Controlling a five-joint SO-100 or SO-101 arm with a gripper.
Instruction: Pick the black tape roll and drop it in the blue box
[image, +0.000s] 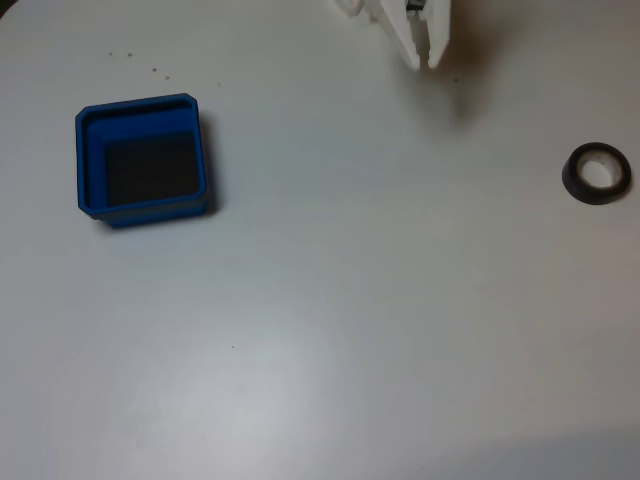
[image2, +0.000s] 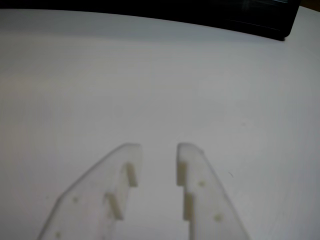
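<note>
Reaching has not begun: gripper hangs over bare table, nothing held.
Table (image: 330, 330): pale, plain surface; it bears everything, and the box serves below as landmark.
Box (image: 143, 158): blue tray with a dark floor, sitting at the left of the fixed view; it looks empty.
Gripper (image: 424, 58): white, entering from the top edge of the fixed view, right of the box and further up the picture; in the wrist view the gripper (image2: 159, 152) has its two fingers parted by a narrow gap with only bare table between them.
Tape (image: 597, 174): small black ring with a pale core, lying flat, far right of the box and well apart from it, near the right edge of the fixed view.
Key relation: in the fixed view the tape lies to the right of the gripper and lower down, on the side away from the box; gripper sits between the two but nearer the tape.
Axis: the ring is round, so no long side to favour; one finger could go in the core or both could span the rim.
Likely next: swing right and down toward the tape, opening wider first, I judge.
</note>
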